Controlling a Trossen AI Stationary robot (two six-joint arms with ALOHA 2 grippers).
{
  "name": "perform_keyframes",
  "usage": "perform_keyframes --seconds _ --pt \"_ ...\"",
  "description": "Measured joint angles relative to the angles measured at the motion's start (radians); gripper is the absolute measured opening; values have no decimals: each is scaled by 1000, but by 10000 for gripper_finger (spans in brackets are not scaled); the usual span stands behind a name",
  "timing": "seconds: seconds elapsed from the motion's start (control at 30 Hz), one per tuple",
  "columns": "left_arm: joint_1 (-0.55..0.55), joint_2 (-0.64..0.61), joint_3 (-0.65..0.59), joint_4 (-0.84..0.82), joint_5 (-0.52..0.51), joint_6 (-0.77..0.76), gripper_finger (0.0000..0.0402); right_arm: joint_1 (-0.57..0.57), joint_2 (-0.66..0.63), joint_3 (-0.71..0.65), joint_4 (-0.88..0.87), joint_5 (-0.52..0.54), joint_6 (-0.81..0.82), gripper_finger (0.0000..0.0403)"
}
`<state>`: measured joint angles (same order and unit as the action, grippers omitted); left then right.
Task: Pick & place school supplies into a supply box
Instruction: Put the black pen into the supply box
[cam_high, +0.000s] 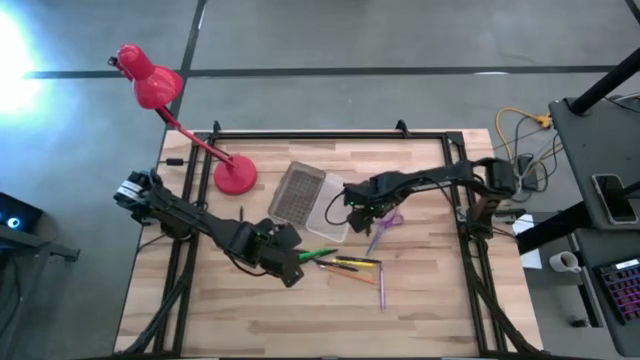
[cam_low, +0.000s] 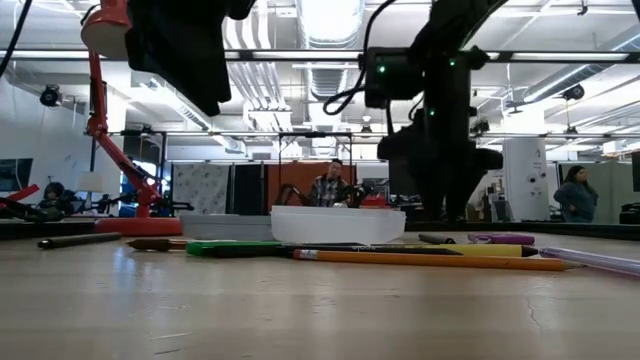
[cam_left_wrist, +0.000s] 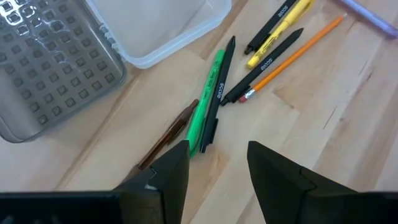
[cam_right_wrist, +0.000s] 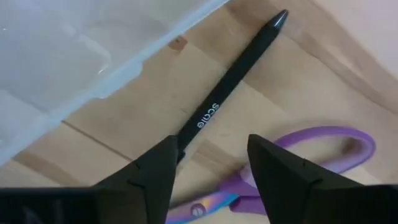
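Note:
The supply box (cam_high: 310, 197) lies open on the table, grey ribbed half (cam_left_wrist: 43, 68) beside whitish-clear half (cam_left_wrist: 161, 28). Near it lie a green pen (cam_left_wrist: 208, 99), black pens, a brown pen (cam_left_wrist: 168, 137), a yellow marker (cam_left_wrist: 280, 31), an orange pencil (cam_left_wrist: 292, 56) and a purple pen (cam_left_wrist: 367, 12). My left gripper (cam_left_wrist: 217, 155) is open, above the near ends of the green and brown pens. My right gripper (cam_right_wrist: 211, 149) is open, over a black pen (cam_right_wrist: 230, 93) and the purple-handled scissors (cam_right_wrist: 336, 155), beside the clear half.
A red desk lamp (cam_high: 160, 95) stands on the table's far left corner, its base (cam_high: 234, 177) left of the box. A dark frame (cam_high: 330, 134) runs along the table's edges. Bare wood (cam_high: 250, 320) lies toward the near edge. People sit in the room beyond (cam_low: 330, 188).

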<state>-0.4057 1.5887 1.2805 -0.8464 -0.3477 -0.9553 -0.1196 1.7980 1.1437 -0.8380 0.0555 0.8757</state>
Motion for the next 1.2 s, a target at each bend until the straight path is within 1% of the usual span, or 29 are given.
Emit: perform_keyframes --seconds 0.2,0.3,0.4,0.6,0.77,0.87,1.03,1.13,1.2 --pt "-5 -2 -12 -2 -1 -14 147 -1 42 -14 27 12 16 193" --pt "-6 -6 -18 -1 -3 -23 147 0 59 -21 62 40 27 185" --pt "-6 -7 -20 0 -20 -23 147 0 84 -19 80 46 39 172" --pt "-6 -7 -20 -4 -29 -23 147 0 126 -18 73 49 -7 125" --pt "-6 -8 -20 -11 -29 -29 147 0 126 -25 84 49 -53 64" --pt "-6 -8 -20 -11 -29 -36 147 -2 116 -29 81 49 -69 24" --pt "-16 -8 -20 -22 -30 -60 147 -2 69 -37 75 60 -68 17" --pt "-22 -8 -20 -35 -35 -75 147 -3 16 -48 26 109 -50 16" --pt "-26 -8 -20 -40 -49 -76 147 -5 -38 -45 33 148 -28 15"
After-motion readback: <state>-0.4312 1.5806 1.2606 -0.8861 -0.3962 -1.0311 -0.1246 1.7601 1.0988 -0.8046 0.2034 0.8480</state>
